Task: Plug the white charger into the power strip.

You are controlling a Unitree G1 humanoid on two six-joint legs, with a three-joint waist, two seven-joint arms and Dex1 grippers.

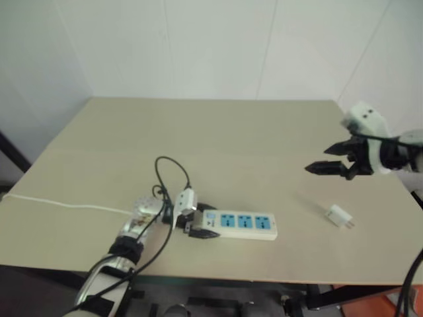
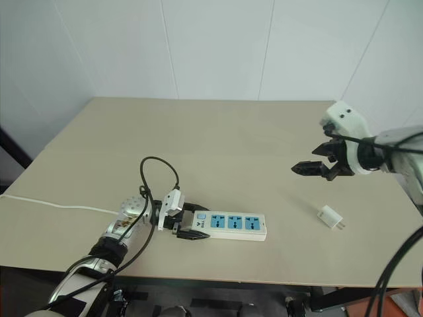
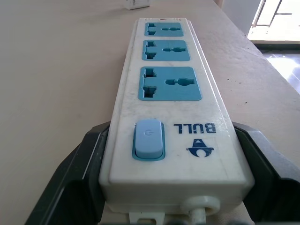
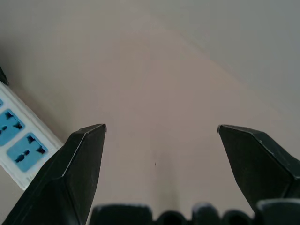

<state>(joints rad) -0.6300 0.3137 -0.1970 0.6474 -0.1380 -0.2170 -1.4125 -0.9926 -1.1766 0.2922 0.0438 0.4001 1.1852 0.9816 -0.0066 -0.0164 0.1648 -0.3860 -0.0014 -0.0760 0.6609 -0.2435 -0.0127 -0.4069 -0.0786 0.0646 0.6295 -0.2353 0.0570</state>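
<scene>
The power strip [image 1: 246, 224] lies flat near the table's front edge, its three blue sockets facing up. My left gripper [image 1: 202, 222] is shut on its switch end; in the left wrist view the black fingers [image 3: 70, 178] press both sides of the strip [image 3: 171, 93] beside the blue switch. The white charger [image 1: 340, 216] lies on its side on the table, to the right of the strip and apart from it. My right gripper [image 1: 317, 160] hangs open and empty in the air above and behind the charger, pointing left and down.
The strip's thin white cord [image 1: 66, 205] runs left along the tan table [image 1: 218, 139] and off its left edge. A black cable loop [image 1: 168, 165] rises from my left wrist. White walls stand behind the table.
</scene>
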